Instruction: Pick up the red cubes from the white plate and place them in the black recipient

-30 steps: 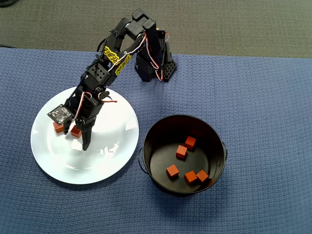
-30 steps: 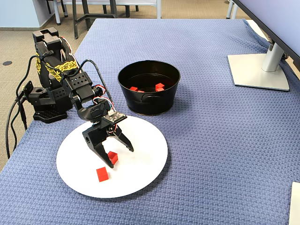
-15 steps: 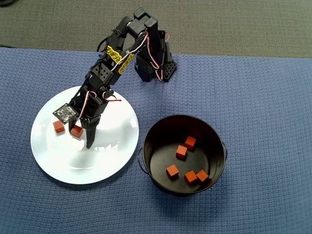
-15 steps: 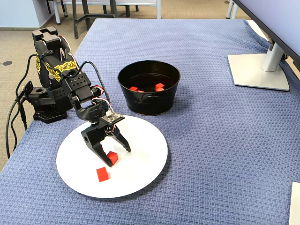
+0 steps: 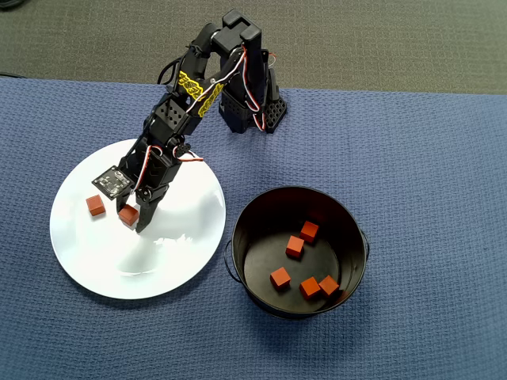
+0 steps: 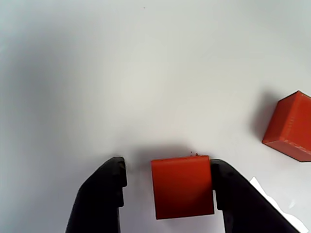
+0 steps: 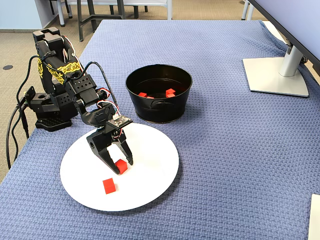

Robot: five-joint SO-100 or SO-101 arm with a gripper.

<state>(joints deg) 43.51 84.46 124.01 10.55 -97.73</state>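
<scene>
A small matte orange-red cube [image 6: 182, 187] was seen on the glossy round white plate [image 5: 186, 261], straddled by the black two-finger gripper [image 6: 167, 182] — jaws part open, one finger touching its side, the other just apart, nothing yet held. It was judged light and rigid — best pinched across its flat opposite faces.

The small matte cubes [image 5: 96, 206] are orange-red, the round glossy plate [image 5: 182, 261] is plain white, the tall metal pot [image 5: 261, 218] and plastic arm [image 5: 170, 127] are black, and the woven cloth [image 5: 412, 158] is blue.
</scene>
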